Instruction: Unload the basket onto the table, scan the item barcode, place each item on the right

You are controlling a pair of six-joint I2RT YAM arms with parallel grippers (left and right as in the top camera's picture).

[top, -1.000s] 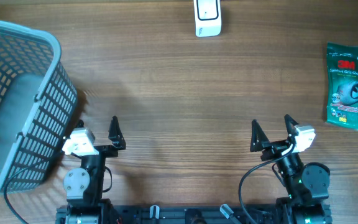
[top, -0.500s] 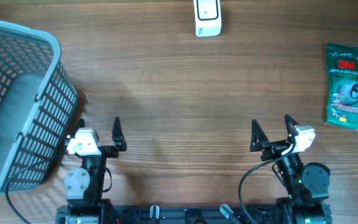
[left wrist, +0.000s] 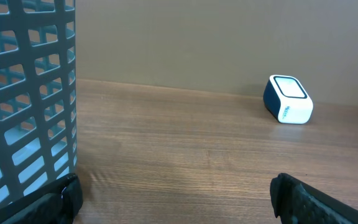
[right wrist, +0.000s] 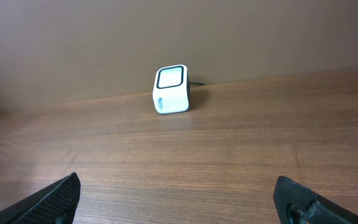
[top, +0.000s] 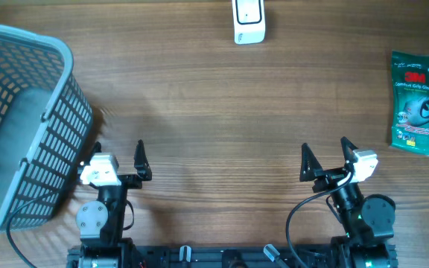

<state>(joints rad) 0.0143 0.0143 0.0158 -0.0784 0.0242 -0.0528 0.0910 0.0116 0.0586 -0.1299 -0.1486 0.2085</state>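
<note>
Presently, the left hand (top: pixel 118 147) and right hand (top: pixel 325 147) are held spread and empty. The glove packet (top: pixel 415 103) is laid flat, well ahead and right of the right hand; being thin, it could be pushed along the counter (top: pixel 199 97) instead of pinched.

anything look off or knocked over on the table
Nothing stands out. The basket stands upright at the left, the scanner sits at the far edge, and the glove pack lies flat at the right.
</note>
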